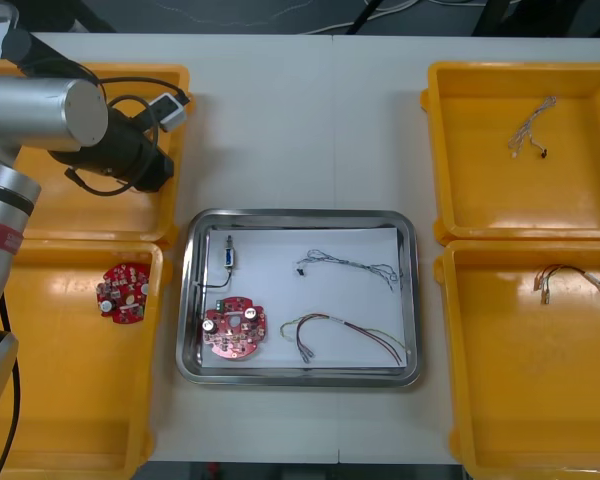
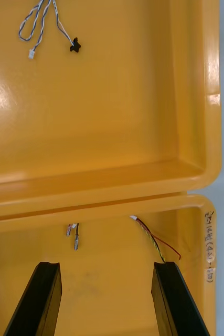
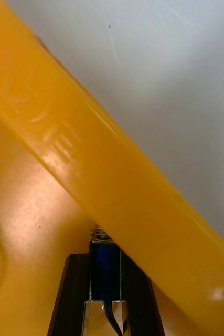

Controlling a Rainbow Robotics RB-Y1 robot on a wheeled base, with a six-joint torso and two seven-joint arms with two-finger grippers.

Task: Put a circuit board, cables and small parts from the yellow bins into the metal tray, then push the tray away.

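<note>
My left gripper (image 3: 105, 253) is shut on a small blue metal part (image 3: 105, 269), just inside the wall of the far left yellow bin (image 1: 130, 215). In the front view, the left arm (image 1: 100, 140) reaches over that bin. The metal tray (image 1: 192, 300) is white inside and holds a red circuit board (image 1: 235, 328), a small metal part (image 1: 226, 255), a blue and white cable (image 1: 348, 265) and a red and yellow cable (image 1: 345, 335). My right gripper (image 2: 107, 266) stands open above the near right bin (image 2: 122, 262), with nothing between its fingers.
Another circuit board (image 1: 123, 293) lies in the near left bin (image 1: 70, 400). A twisted cable (image 1: 533, 130) lies in the far right bin (image 1: 480, 180). A red and yellow cable (image 1: 570, 280) lies in the near right bin (image 1: 520, 400). Bare table stretches beyond the tray.
</note>
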